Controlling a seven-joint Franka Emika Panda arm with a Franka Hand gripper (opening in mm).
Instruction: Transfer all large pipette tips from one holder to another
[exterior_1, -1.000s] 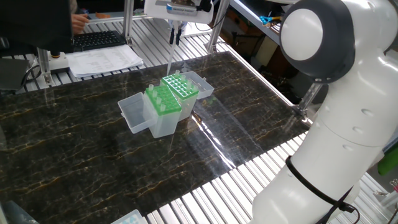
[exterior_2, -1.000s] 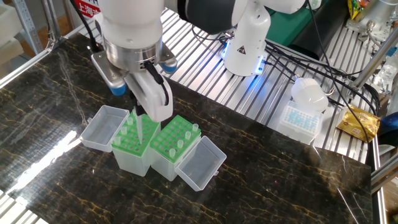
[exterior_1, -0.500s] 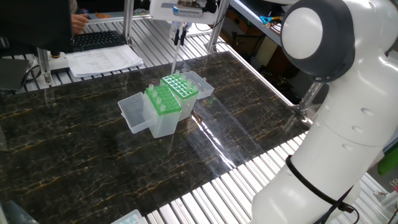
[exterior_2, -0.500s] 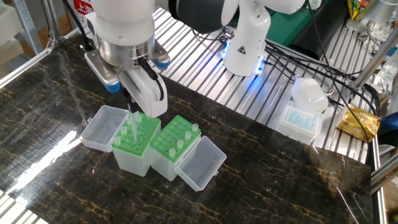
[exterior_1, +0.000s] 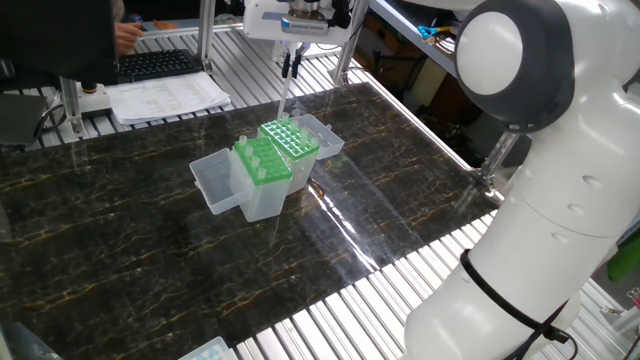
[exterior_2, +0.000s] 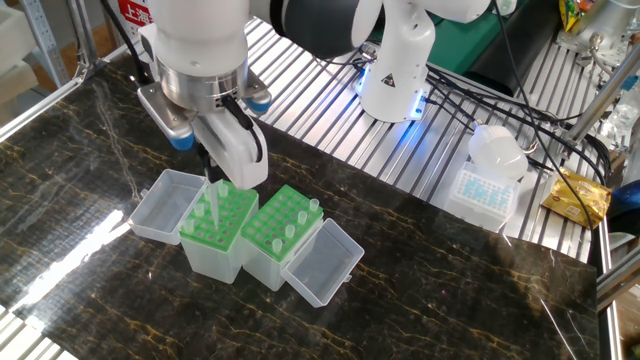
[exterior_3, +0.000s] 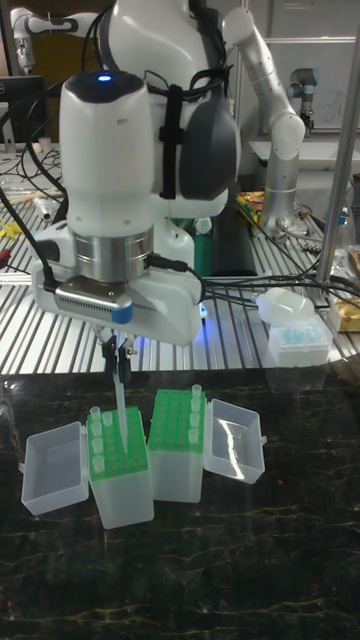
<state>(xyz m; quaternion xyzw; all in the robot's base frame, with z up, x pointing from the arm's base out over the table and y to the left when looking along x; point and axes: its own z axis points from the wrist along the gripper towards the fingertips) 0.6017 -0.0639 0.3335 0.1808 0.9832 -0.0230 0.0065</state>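
While the claw is pinching one large pipette tip just above the left green rack, the tip is hanging slightly crooked and could be missing its hole or slipping out.

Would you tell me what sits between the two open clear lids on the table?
Two green-topped tip racks, side by side, seen in the other fixed view.

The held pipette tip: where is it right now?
In the tall fixed view, the tip hangs from the gripper, lifted above the left rack, beside the right rack.
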